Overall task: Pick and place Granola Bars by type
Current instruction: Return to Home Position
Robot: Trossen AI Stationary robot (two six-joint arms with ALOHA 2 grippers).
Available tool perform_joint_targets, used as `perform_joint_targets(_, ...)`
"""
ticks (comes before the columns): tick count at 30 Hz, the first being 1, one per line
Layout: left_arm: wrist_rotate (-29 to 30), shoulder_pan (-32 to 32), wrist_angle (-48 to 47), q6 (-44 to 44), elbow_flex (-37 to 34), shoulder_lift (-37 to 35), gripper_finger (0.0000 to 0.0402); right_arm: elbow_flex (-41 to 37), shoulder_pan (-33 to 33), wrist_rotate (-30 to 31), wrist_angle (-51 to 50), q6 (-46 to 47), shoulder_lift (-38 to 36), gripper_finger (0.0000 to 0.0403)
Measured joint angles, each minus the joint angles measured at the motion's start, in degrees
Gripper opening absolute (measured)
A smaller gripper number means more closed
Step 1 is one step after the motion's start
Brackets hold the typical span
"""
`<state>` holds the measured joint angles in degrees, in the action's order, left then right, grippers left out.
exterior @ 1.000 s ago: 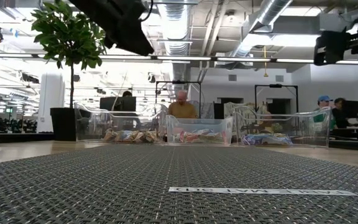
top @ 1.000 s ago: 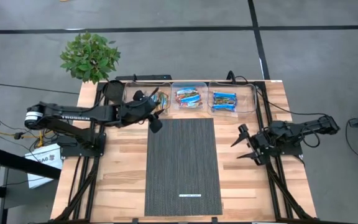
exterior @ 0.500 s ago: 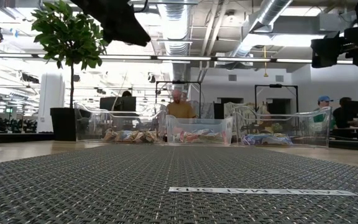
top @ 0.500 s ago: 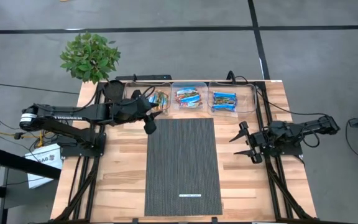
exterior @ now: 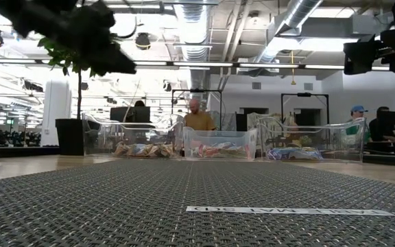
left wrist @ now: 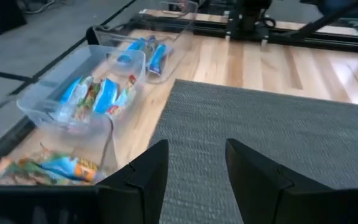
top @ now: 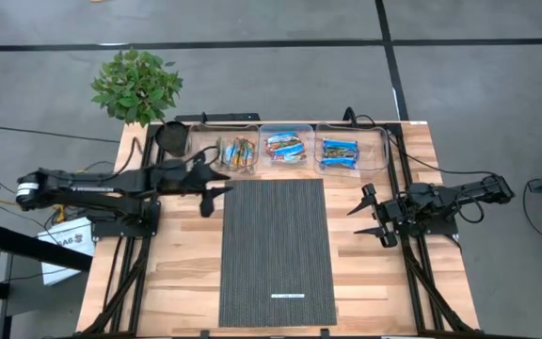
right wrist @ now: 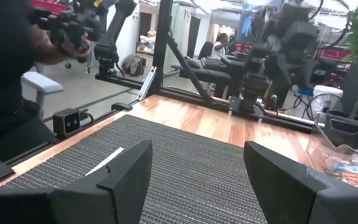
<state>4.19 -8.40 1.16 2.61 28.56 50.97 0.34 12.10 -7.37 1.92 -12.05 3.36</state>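
The Granola Bars lie sorted in three clear bins along the table's far edge. Tan-orange bars (top: 238, 152) fill the left bin, blue and orange-red bars (top: 284, 146) the middle one, and bright blue bars (top: 338, 151) the right one. My left gripper (top: 213, 195) hangs open and empty over the wood by the mat's far left corner, near the left bin. Its two fingers (left wrist: 146, 176) frame bare mat in the left wrist view. My right gripper (top: 363, 218) waits open and empty off the mat's right edge, its fingers (right wrist: 129, 169) wide apart.
A dark woven mat (top: 276, 250) covers the table's middle and bears a thin white strip (top: 288, 296) near its front. A potted plant (top: 136, 85) stands on the table's far left corner, with its black round pot (top: 170, 137) beside the left bin. People sit in the room behind.
My left gripper has drawn back from over the left bin toward the table's left and near edges, sinking a little. It has tipped up from a downward slant to a shallower one. Its fingers stay empty. The bars have not moved.
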Motion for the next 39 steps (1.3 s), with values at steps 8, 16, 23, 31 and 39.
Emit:
perform_joint_targets(8, -3.97, 0.0, -0.61, 0.96, -12.01, -16.96, 0.0153, 0.0, 0.0, -0.14, -0.02, 0.02, 0.02, 0.0249)
perform_joint_targets(16, -7.58, 0.69, -0.94, 1.11, -21.14, -34.31, 0.0153, -0.02, 0.0, -0.16, 0.02, 0.02, 0.0, 0.0249)
perform_joint_targets(23, -8.4, 1.78, -5.67, 0.08, -25.03, -46.67, 0.0153, -0.02, 0.0, -0.14, -0.01, 0.02, 0.02, 0.0249)
perform_joint_targets(31, -8.17, 2.29, -9.15, -3.6, -24.59, -50.7, 0.0153, -0.02, 0.0, -0.14, -0.01, 0.04, 0.02, 0.0249)
perform_joint_targets(39, -11.2, 2.56, -7.54, -7.09, -24.89, -50.85, 0.0153, -0.02, 0.0, -0.12, -0.01, 0.02, 0.02, 0.0249)
